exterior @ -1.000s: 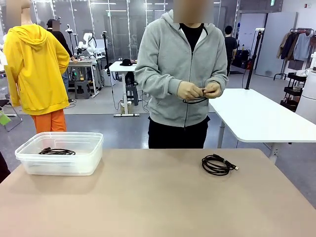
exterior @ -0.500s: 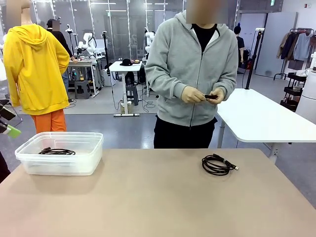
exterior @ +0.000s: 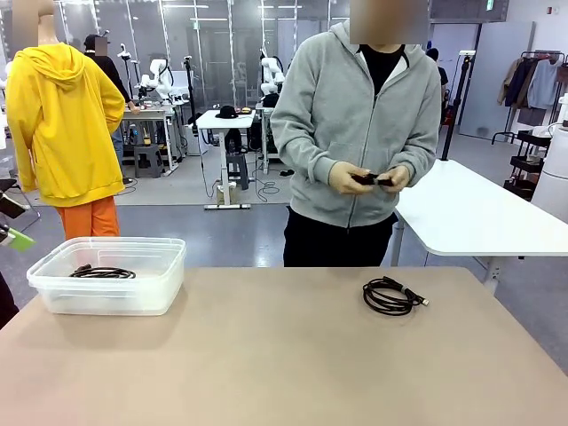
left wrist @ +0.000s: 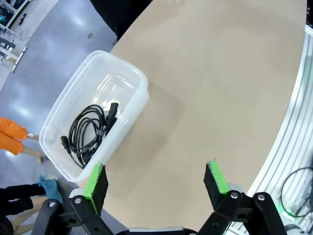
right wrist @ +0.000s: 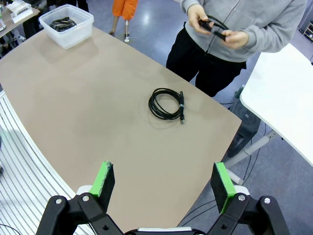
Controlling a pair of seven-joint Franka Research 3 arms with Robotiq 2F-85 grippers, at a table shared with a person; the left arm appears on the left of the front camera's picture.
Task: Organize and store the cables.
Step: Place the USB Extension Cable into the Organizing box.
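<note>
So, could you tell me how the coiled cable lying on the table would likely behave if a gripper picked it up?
The coiled cable is thin cord in loose loops, so it would probably sag and flop from one pinch. It looks light. Lying flat on the table, it shouldn't roll, though its connector end sticks out and may dangle.

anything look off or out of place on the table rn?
Nothing spilled or damaged. One coiled cable lies loose on the table, outside the clear bin that already holds another cable. The person holds a third cable in both hands.
</note>
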